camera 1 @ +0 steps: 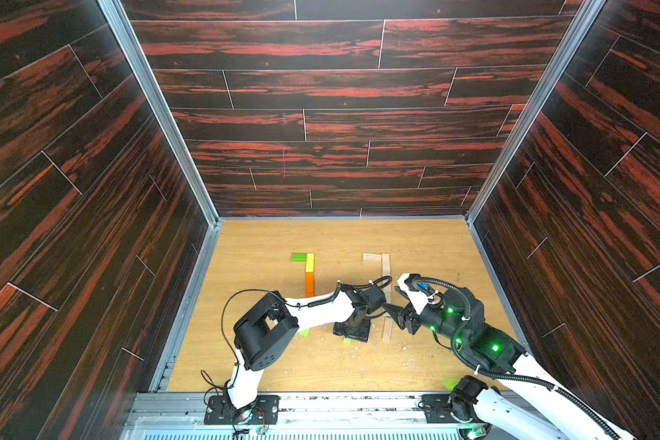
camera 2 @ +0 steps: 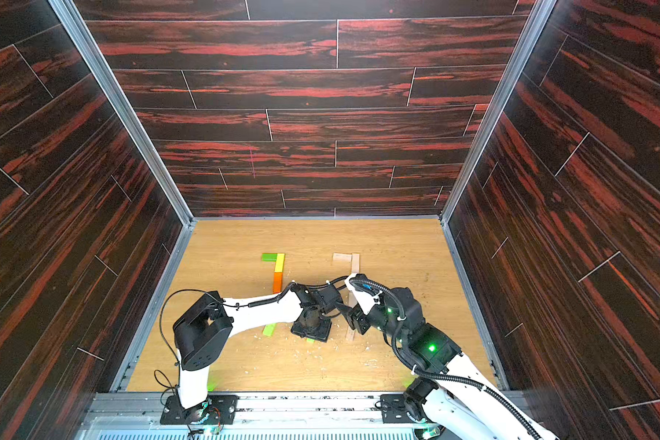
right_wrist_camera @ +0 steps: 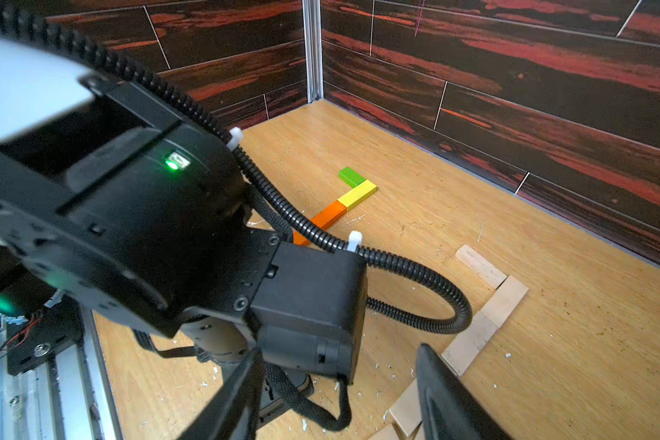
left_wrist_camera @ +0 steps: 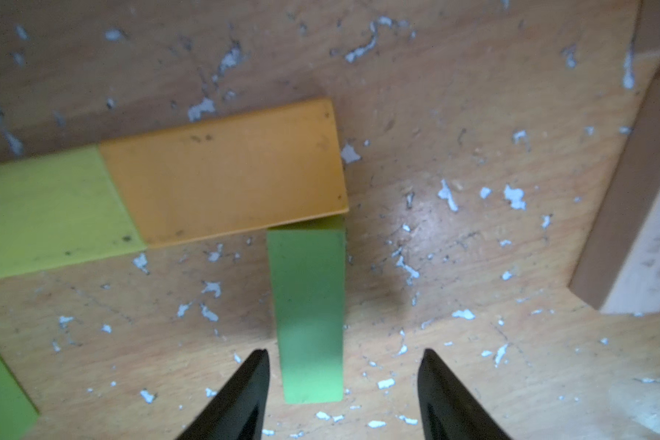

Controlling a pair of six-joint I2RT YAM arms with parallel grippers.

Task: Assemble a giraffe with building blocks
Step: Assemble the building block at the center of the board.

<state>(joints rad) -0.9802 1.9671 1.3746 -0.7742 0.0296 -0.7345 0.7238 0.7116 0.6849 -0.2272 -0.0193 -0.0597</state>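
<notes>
Green block (left_wrist_camera: pixel 308 316) lies flat — left hand (left_wrist_camera: pixel 344 352) just over it, jaws parted.

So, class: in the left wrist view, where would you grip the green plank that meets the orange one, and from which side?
Probably across its two long sides, near the free end, coming down from above: the green plank lies flat, its far end against the orange plank, with free space along both long edges.
</notes>
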